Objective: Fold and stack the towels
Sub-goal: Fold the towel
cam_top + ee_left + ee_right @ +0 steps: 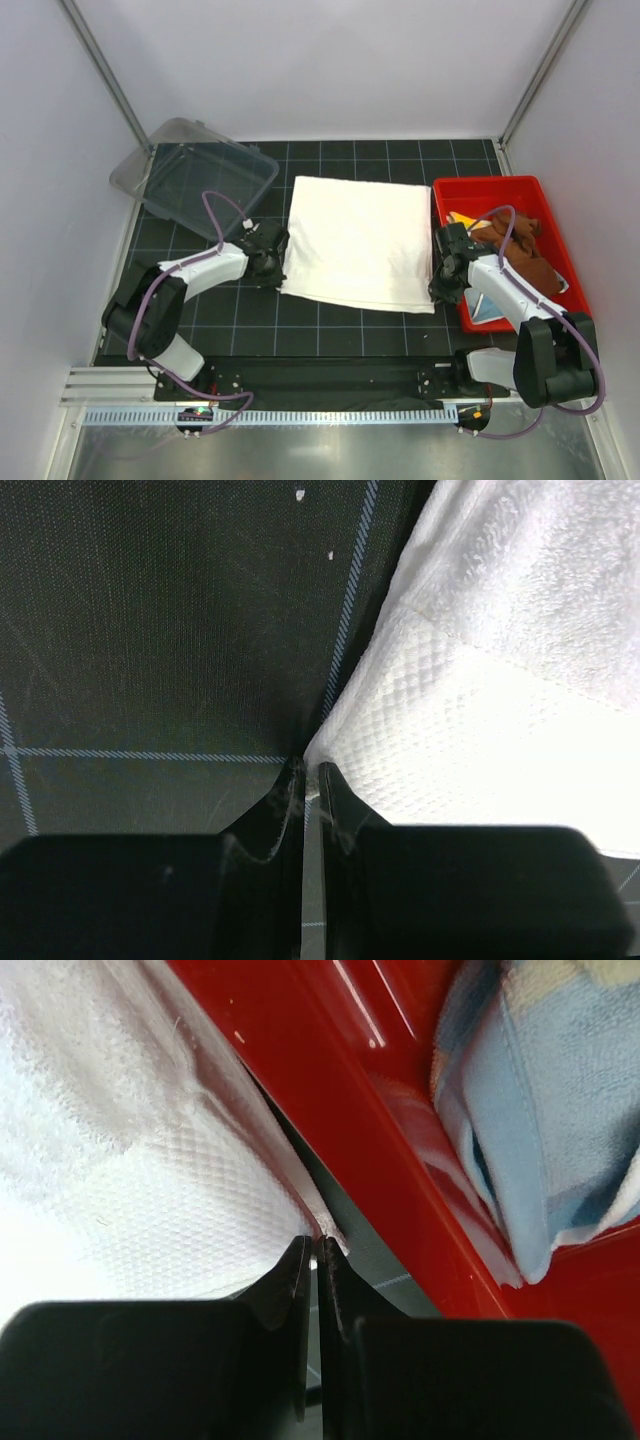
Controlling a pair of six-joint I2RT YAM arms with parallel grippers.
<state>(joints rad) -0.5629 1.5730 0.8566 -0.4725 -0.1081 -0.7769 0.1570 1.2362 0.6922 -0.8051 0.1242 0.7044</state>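
The large cream-white towel (360, 245) lies folded flat mid-table. My left gripper (281, 262) is at its left edge near the front corner, and in the left wrist view the gripper (311, 770) is shut on the cream-white towel (480, 740) at that corner. My right gripper (438, 282) is at the right edge, and in the right wrist view it (318, 1245) pinches the hem of the white towel (150, 1190). A rust-brown towel (520, 255), a light-blue towel (490, 312) (560, 1100) and a bit of a yellow one (462, 218) lie in the red bin.
The red bin (485, 185) stands just right of the white towel, its wall (350, 1090) close beside my right fingers. A clear plastic tub (195, 175) sits at the back left. The black gridded mat (330, 340) covers the table.
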